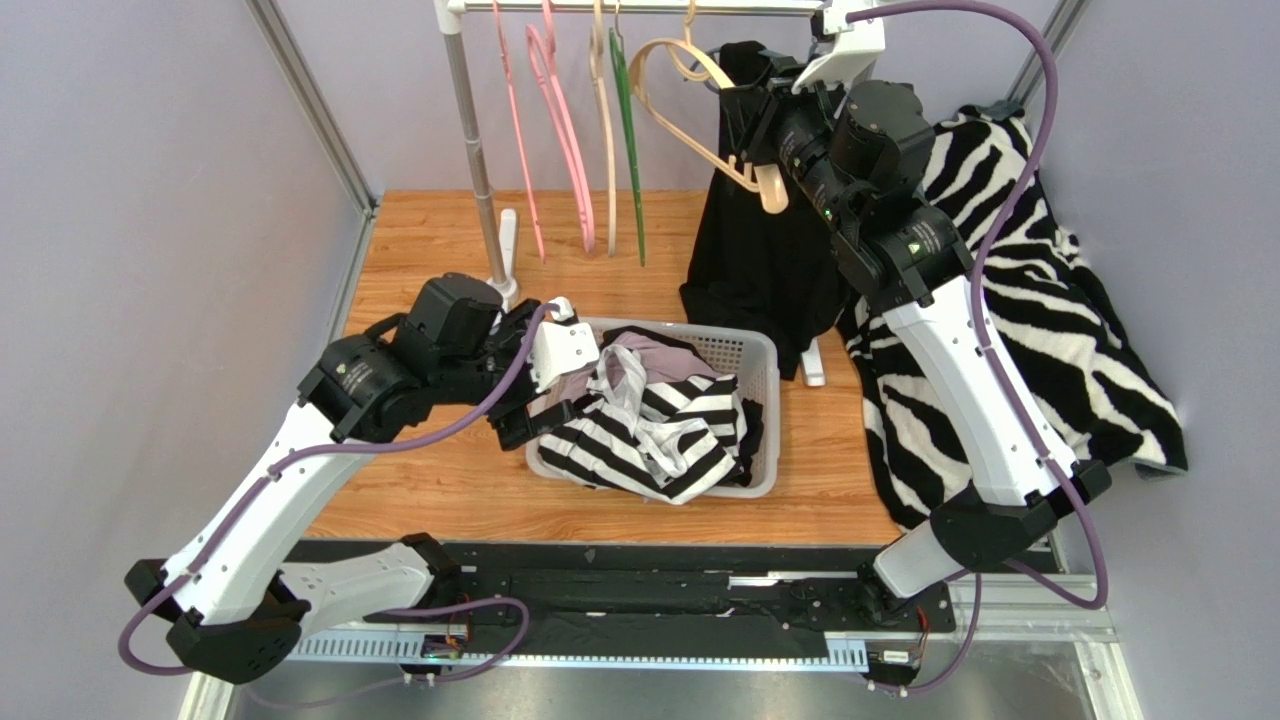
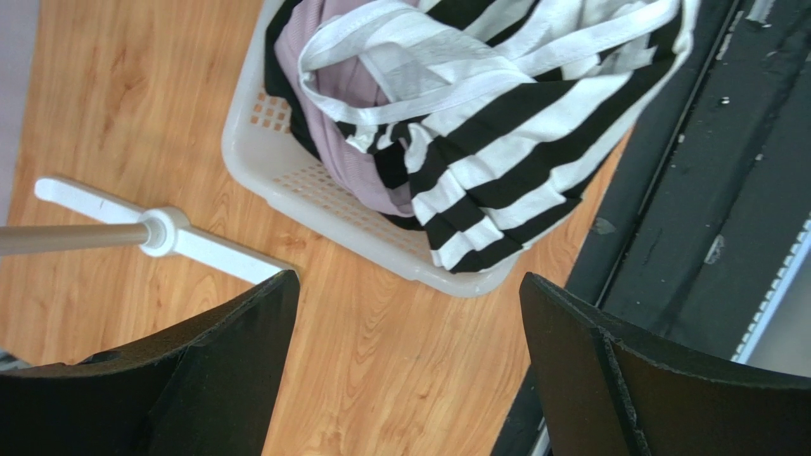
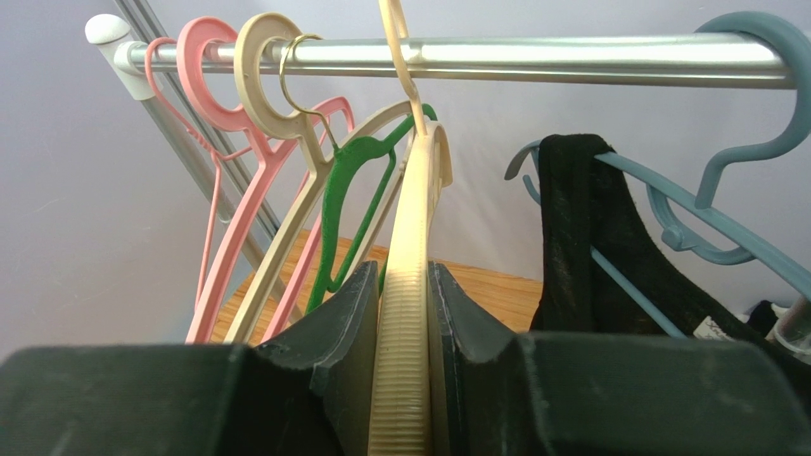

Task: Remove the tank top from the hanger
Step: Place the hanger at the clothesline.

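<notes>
L claw (image 2: 405,313) is wide apart w/ nothing in it, hovering over the basket (image 1: 759,360). Striped tank top (image 1: 661,428) lies heaped in the basket, off the cream hanger (image 3: 409,209), one edge spilling over the rim. R claw (image 3: 400,323) is up by the rail (image 3: 571,52), clamped on that bare cream hanger. Black top (image 3: 581,228) hangs just beside it on a blue hanger (image 3: 792,85). Basket sits on the wood counter (image 1: 436,270).
</notes>
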{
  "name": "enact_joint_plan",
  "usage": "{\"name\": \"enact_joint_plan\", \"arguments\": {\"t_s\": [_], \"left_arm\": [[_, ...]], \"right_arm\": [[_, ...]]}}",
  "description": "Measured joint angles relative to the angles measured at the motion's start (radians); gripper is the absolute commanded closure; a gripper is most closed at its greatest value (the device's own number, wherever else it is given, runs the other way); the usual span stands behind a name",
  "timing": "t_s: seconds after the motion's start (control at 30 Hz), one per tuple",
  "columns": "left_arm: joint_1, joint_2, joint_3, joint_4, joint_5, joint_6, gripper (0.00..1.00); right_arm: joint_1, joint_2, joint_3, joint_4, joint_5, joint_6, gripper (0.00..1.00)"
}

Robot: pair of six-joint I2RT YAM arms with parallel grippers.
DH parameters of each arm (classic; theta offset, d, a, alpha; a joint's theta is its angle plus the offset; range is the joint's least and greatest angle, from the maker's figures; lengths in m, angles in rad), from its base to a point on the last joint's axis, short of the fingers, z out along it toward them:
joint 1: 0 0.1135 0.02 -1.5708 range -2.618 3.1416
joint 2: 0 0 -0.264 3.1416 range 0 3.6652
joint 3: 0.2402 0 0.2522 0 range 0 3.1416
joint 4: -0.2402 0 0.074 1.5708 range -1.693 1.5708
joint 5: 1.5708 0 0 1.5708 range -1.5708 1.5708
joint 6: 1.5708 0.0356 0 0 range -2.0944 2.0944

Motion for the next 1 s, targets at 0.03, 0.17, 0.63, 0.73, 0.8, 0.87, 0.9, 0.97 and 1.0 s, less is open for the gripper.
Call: {"name": "enact_joint_plan", "arguments": {"t_s": [0.03,0.17,0.63,0.73,0.8,0.87,0.9,0.97,1.0], "left_arm": [[0.0,-0.006,0.003,-0.01,0.015,0.0,0.06],[0.0,-0.014,0.005,-0.046,0.053,-0.006,0.06],[0.0,0.002,0.04,-0.066,0.068,-0.023,0.07],[0.0,0.002,0.042,-0.066,0.063,-0.023,0.07],[0.0,0.002,0.046,-0.067,0.059,-0.023,0.07],[0.0,0.001,0.05,-0.067,0.058,-0.023,0.07],[0.0,0.001,0.054,-0.068,0.056,-0.023,0.06],[0.0,0.001,0.06,-0.069,0.056,-0.023,0.07],[0.0,0.001,0.064,-0.071,0.056,-0.023,0.06]], "right_arm": [[-0.003,0.002,-0.006,0.007,-0.005,0.005,1.0],[-0.011,0.002,-0.046,0.029,-0.021,0.016,1.0],[-0.016,-0.021,-0.107,-0.031,-0.09,0.019,0.44],[-0.051,-0.058,-0.081,-0.103,-0.103,-0.006,0.41],[-0.114,-0.097,-0.061,-0.135,-0.123,-0.018,0.41],[-0.189,-0.135,-0.046,-0.145,-0.142,-0.021,0.39],[-0.24,-0.155,-0.038,-0.146,-0.157,-0.02,0.37],[-0.333,-0.185,-0.024,-0.145,-0.187,-0.017,0.34],[-0.378,-0.194,-0.018,-0.144,-0.204,-0.012,0.33]]}}
